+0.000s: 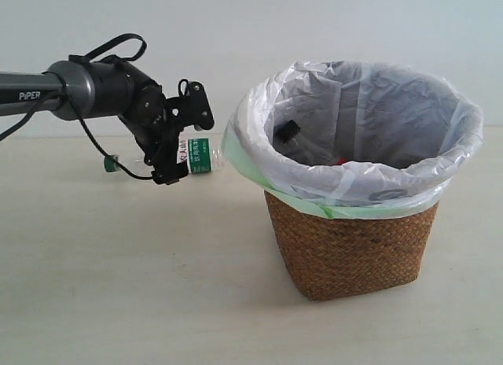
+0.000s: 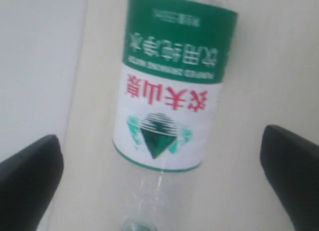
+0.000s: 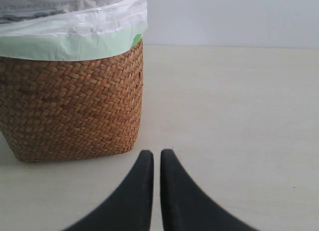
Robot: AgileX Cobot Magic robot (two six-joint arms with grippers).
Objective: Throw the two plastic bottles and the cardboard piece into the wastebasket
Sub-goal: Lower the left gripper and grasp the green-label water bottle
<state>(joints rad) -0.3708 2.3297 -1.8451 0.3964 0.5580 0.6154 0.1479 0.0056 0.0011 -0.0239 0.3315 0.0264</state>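
The green-and-white labelled bottle (image 1: 200,155) (image 2: 169,91) lies on its side on the table, left of the wastebasket, with its green cap (image 1: 110,164) pointing away from the basket. My left gripper (image 1: 185,145) (image 2: 162,181) stands open around it, and both fingers are clear of its sides. The wicker wastebasket (image 1: 346,239) (image 3: 70,106) stands upright with its bag (image 1: 369,105) folded over the rim. Inside it I see a black cap (image 1: 287,131) and a bit of red (image 1: 339,160), which belong to the red-labelled bottle. The cardboard piece is out of view. My right gripper (image 3: 156,154) is shut and empty, low over the table beside the basket.
A beige table (image 1: 118,286) runs to a pale wall (image 1: 236,27) behind. The left arm (image 1: 86,86) reaches in from the left with a loose black cable.
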